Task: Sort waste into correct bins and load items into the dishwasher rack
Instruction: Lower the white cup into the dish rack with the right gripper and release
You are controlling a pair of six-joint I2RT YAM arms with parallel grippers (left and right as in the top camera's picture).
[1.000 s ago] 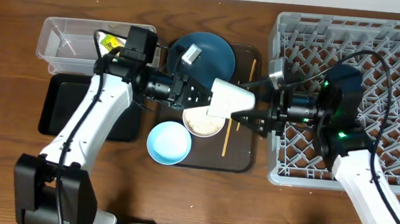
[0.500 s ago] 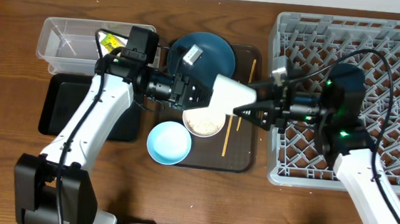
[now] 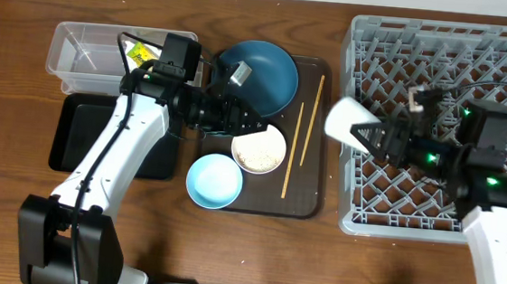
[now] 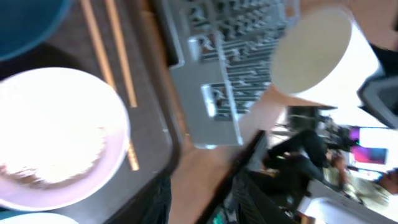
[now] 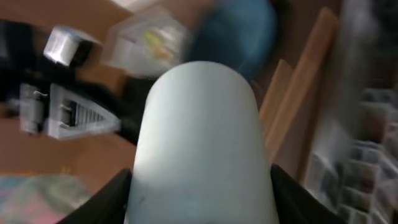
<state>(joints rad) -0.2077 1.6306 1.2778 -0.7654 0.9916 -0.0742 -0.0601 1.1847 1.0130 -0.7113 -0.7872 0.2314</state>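
Two arms are in the overhead view, and only the right one has anything in hand. The right gripper (image 3: 374, 133) is clamped on the white cup (image 3: 348, 120), which lies sideways in the air over the left edge of the rack (image 3: 442, 48), with its mouth facing left. On the right wrist cam the cup (image 5: 199, 143) fills most of the picture, with a dark finger (image 5: 102, 199) on either side of it.

The left gripper (image 3: 246, 120) hangs over the brown tray (image 3: 307, 205), between the dark-blue bowl (image 3: 268, 71) and the cream bowl (image 3: 258, 150). Its fingers look spread with nothing between them, though the left wrist cam is blurry, so I'm not fully sure.

The cream bowl has whitish rice bits (image 3: 256, 160) in it. The light-blue bowl (image 3: 214, 181) sits just below and left of it, at the tray's edge. Both chopsticks (image 3: 293, 151) lie on the right part of the tray, roughly parallel.

Over on the left, the clear tub (image 3: 79, 56) has the snack wrapper (image 3: 139, 53) inside, and the black tray (image 3: 73, 137) sits right in front of it.
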